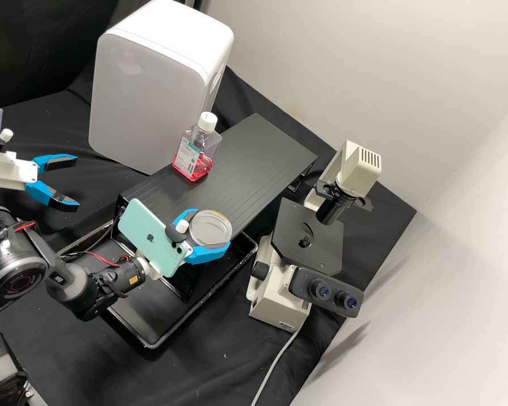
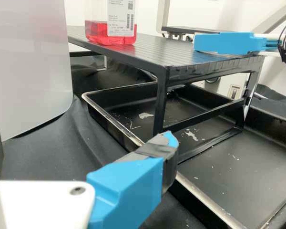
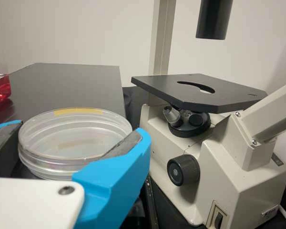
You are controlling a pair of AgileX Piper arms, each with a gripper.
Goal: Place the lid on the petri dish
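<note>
A clear round petri dish (image 1: 210, 226) rests on the front end of the black shelf (image 1: 254, 163). In the right wrist view its lid (image 3: 74, 125), marked with a yellow strip, sits over the base (image 3: 62, 164). My right gripper (image 1: 210, 229) (image 3: 74, 133) is around the dish, one blue finger on each side, its pads against the lid's rim. One right finger (image 2: 229, 42) shows at the shelf's edge in the left wrist view. My left gripper (image 1: 73, 183) (image 2: 81, 138) hangs open and empty over the bench at the far left, well away from the dish.
A flask of red liquid (image 1: 195, 149) stands farther back on the shelf. A black tray (image 1: 152, 332) lies under the shelf. A microscope (image 1: 305, 265) stands right of the dish, a white box (image 1: 152, 84) behind the shelf.
</note>
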